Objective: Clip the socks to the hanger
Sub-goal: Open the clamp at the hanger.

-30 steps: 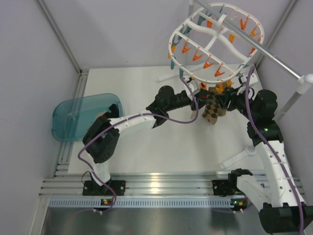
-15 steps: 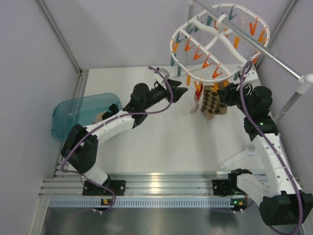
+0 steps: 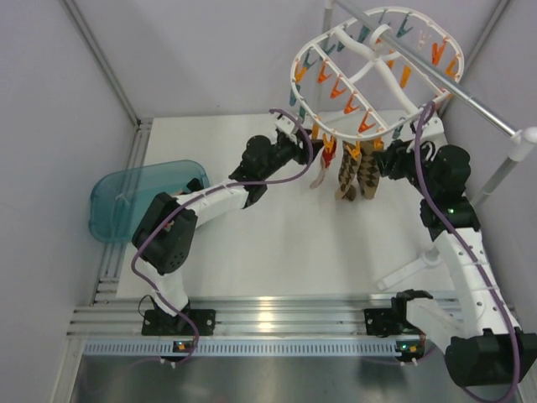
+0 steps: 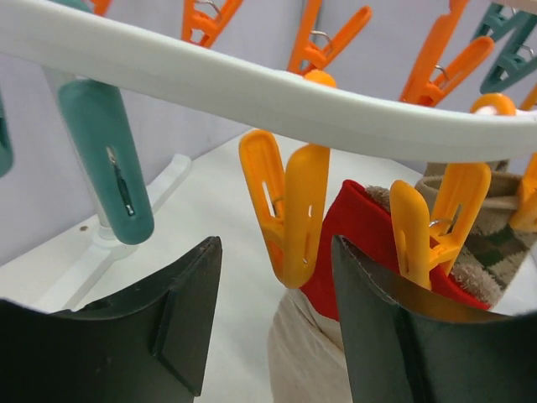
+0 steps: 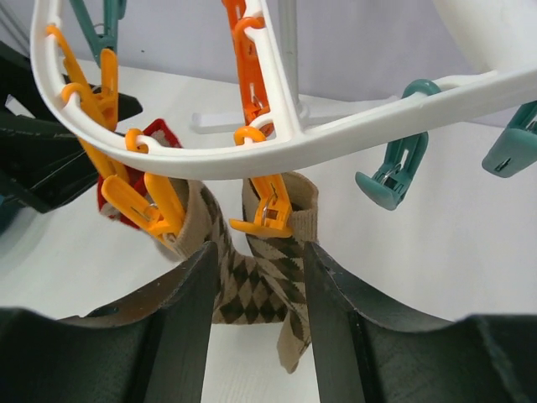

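Left gripper (image 4: pixel 273 336) gapes empty below the hanger (image 4: pixel 252 84), where an orange peg (image 4: pixel 419 231) pins a red-topped sock (image 4: pixel 357 239), its cream foot plain from overhead. The right wrist view shows the right gripper (image 5: pixel 252 319), jaws apart, facing two clipped argyle socks (image 5: pixel 252 290).

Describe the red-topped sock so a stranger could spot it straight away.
Look to the white oval hanger at the back right. Three socks hang from pegs on its near rim; take the leftmost sock. Its top is red and the rest plain cream, while the two argyle socks beside it are diamond-patterned brown.
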Robot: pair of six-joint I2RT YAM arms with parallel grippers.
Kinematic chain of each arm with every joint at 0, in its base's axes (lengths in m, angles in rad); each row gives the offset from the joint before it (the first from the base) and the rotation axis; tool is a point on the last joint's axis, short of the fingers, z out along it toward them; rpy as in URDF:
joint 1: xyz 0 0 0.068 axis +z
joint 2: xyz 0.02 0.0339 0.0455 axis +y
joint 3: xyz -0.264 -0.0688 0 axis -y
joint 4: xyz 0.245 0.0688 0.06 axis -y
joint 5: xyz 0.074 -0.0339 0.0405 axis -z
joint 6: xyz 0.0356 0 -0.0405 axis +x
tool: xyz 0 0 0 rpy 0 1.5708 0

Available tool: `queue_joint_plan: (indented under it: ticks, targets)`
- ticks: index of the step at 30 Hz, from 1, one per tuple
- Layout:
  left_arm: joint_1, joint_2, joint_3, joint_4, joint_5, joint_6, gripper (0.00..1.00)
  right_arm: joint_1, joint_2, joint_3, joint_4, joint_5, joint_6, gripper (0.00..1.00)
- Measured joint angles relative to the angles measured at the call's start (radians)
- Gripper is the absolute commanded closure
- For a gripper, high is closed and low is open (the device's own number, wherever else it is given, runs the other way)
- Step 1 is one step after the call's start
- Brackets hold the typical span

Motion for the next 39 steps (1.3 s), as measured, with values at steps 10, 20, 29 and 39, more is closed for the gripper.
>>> queue_joint_plan:
  ticks: [10, 20, 29, 39]
  targets:
    - [0.002, 0.005, 0.001, 0.129, -0.037, 0.064, 0.62, 0.0, -0.05, 0.051, -0.063, -0.064, 0.044, 0.57]
    - [-0.098, -0.019, -0.047, 0.143, -0.096, 0.37, 1.0, 0.044, -0.037, 0.157, -0.064, -0.165, 0.216, 0.68]
    - [-0.176, -0.069, -0.047, 0.03, -0.205, 0.485, 1.0, 0.2, -0.008, 0.132, -0.057, -0.187, 0.197, 0.75]
    - [-0.172, -0.134, -0.045, -0.086, -0.183, 0.337, 1.0, 0.278, 0.005, 0.009, 0.05, -0.006, 0.19, 0.77]
